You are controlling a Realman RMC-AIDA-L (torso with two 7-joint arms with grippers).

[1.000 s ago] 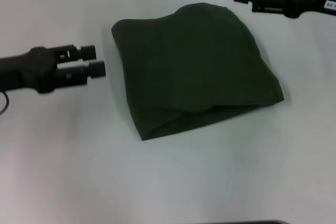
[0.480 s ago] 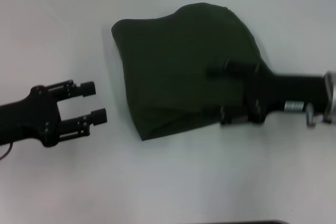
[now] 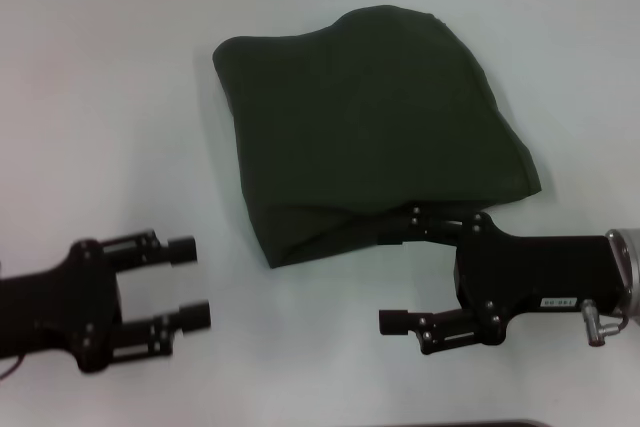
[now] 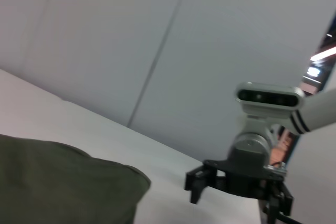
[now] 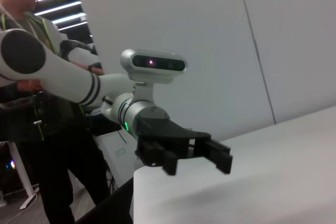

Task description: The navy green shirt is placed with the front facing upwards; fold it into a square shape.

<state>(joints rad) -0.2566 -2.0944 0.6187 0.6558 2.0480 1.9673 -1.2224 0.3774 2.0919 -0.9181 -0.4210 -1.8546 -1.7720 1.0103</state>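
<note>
Navy green shirt (image 3: pixel 365 127) lies folded mid-desk (image 3: pixel 100 47), soft, limp and likely to slump; I'd pinch the layered near hem. My left gripper (image 3: pixel 188 284) and right gripper (image 3: pixel 402 269) hover near, jaws apart.

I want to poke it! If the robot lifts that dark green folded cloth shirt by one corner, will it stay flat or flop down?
The dark green folded cloth shirt would probably flop: its layers sag and bulge, not flat like card. Lifted by one corner, the fold would likely come undone. It looks soft, unlikely to roll or break.
</note>
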